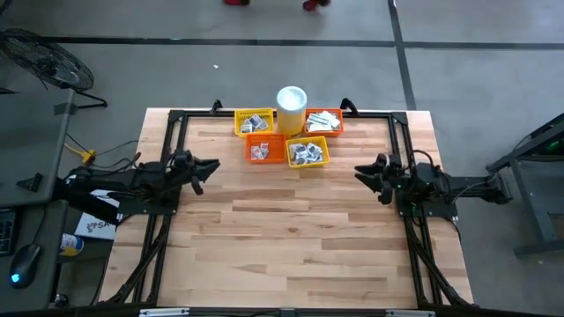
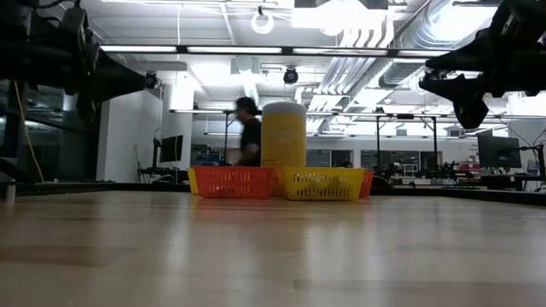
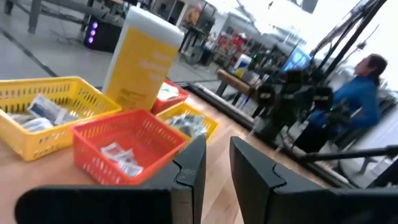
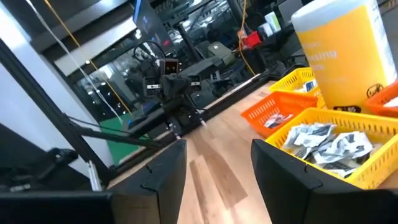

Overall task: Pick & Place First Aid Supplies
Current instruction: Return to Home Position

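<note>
Where four mesh baskets cluster at 12 o'clock on the counter [image 1: 291, 238], the first aid supplies [image 1: 306, 154] lie in all of them: two yellow baskets [image 1: 236, 123] and two orange baskets [image 1: 275, 151], set around a tall yellow canister with a white lid [image 1: 292, 99]. The high view and both wrist views show every basket's filling. The low view shows just the basket walls and a person [image 2: 249, 132] behind. The left arm [image 1: 150, 180] hovers at 9 o'clock with its left jaws narrowly parted and empty. The right arm [image 1: 432, 183] hovers at 3 o'clock with its right jaws released.

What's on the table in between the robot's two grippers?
Nothing, just bare wooden table between the left gripper and the right gripper. The high view shows it; the baskets sit farther back.
</note>
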### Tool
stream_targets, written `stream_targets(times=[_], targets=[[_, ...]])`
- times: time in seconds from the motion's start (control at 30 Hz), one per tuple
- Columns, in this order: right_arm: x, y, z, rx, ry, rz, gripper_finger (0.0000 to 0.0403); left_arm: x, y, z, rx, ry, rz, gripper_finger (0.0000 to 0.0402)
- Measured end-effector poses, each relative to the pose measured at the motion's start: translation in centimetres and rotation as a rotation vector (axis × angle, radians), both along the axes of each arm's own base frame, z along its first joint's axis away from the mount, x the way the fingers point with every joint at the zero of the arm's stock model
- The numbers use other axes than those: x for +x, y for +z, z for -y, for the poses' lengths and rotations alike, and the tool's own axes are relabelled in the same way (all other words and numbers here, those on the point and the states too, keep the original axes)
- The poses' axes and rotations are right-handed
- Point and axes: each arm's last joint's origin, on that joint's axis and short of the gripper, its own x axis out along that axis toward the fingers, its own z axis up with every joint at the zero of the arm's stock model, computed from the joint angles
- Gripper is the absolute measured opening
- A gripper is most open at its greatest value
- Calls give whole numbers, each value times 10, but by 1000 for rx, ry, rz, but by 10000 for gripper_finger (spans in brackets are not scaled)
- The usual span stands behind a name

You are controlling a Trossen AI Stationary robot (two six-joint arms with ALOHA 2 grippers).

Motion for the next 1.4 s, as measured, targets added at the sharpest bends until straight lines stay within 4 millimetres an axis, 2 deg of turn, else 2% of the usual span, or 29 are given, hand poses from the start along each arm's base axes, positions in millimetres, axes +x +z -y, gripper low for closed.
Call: stream_targets(times=[0.47, 0.67, 1.4], targets=[[2, -2, 0, -248, -19, -81, 174, 0, -2, 0, 102, 18, -81, 73], [2, -3, 0, -250, 1, -82, 174, 0, -3, -1, 198, 37, -142, 73], [2, -3, 0, -250, 3, -82, 174, 0, -4, -1, 192, 24, -141, 73]])
